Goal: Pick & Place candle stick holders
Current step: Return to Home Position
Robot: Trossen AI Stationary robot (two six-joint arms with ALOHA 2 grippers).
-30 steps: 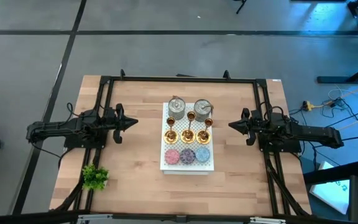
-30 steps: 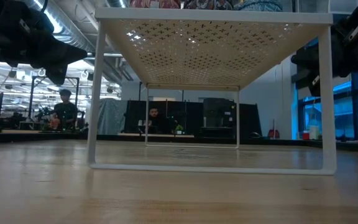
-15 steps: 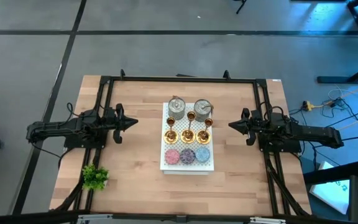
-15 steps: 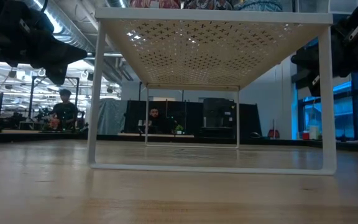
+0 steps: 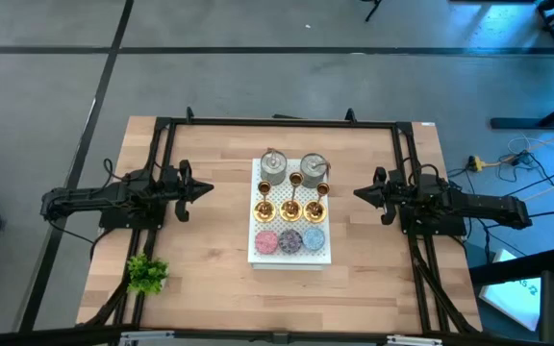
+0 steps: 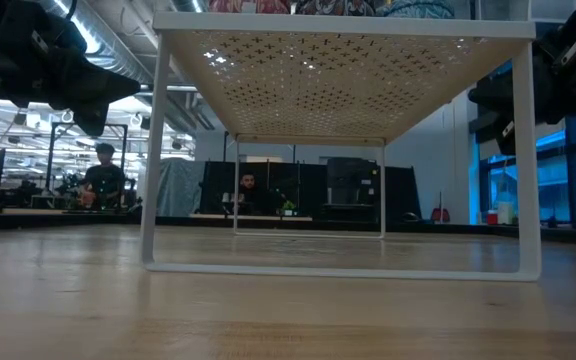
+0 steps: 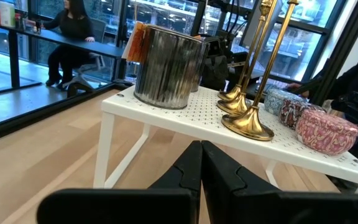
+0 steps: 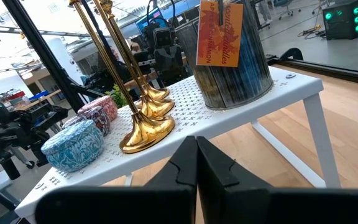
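Note:
Three gold candle stick holders point(image 5: 290, 209) stand upright on their round bases in a row across the middle of a white perforated shelf point(image 5: 256, 256) at the table's centre. They also show in the left wrist view point(image 7: 247, 124) and the right wrist view point(image 8: 146, 134). My left gripper point(image 5: 205, 189) is shut and empty, left of the shelf and pointing at it. My right gripper point(image 5: 359, 193) is shut and empty, right of the shelf and pointing at it. Both hang above the table at about shelf height.
Two silvery ribbed pots point(image 5: 273, 166) stand behind the holders, and pink, purple and blue round tins point(image 5: 289, 240) lie in front of them. A small green plant point(image 5: 147, 273) sits near the table's front left. Black frame rails point(image 5: 162, 144) run along the table's sides. People sit in the room beyond point(image 6: 105, 175).

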